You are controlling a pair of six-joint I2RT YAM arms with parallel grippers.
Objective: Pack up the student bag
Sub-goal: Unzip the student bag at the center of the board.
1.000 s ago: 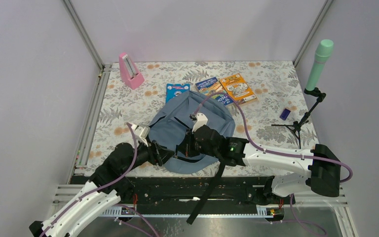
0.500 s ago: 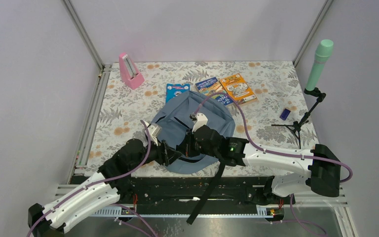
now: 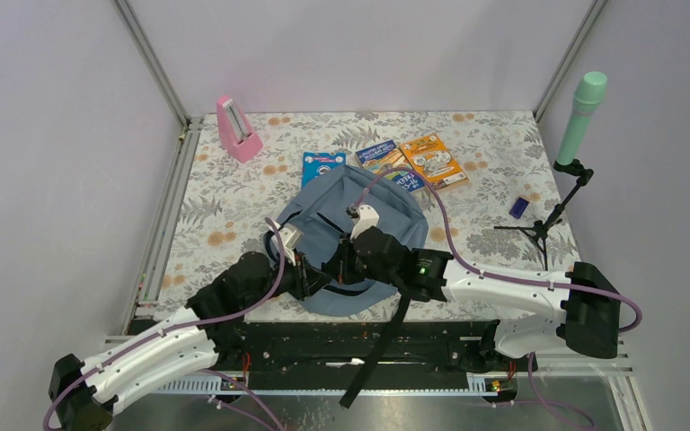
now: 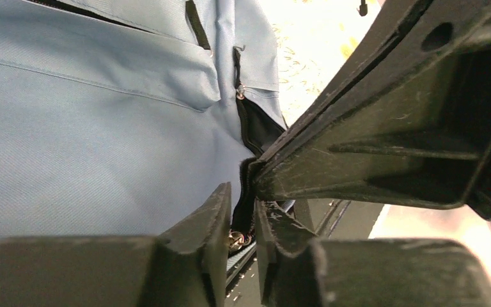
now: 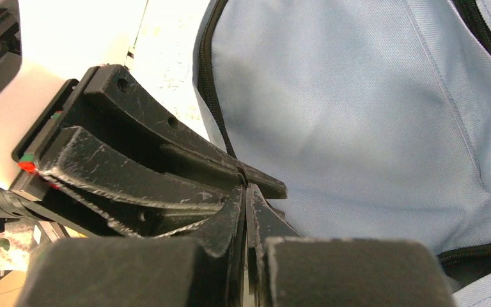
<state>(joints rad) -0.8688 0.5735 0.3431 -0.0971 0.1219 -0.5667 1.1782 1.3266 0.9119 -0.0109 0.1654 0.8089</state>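
Note:
The student bag [image 3: 341, 215], grey-blue with black zippers, lies flat in the middle of the flowered table. Both grippers meet at its near edge. My left gripper [image 4: 243, 198] is shut on the bag's black zipper edge [image 4: 248, 185], with a small metal ring showing between its fingers. My right gripper [image 5: 245, 198] is shut, its tips pressed together against the same black edge. Whether it pinches fabric I cannot tell. In the top view the left gripper [image 3: 310, 274] sits just left of the right gripper [image 3: 337, 265].
A pink wedge-shaped object [image 3: 236, 128] stands at the back left. Three books [image 3: 323, 166] [image 3: 393, 162] [image 3: 432, 160] lie behind the bag. A small blue item [image 3: 518, 207] and a green microphone on a tripod [image 3: 580, 112] are at the right. A black strap [image 3: 377, 346] hangs over the front rail.
My left arm has moved right to the bag's near edge, and its jaws have narrowed onto the zipper edge. The right arm and the bag have stayed put.

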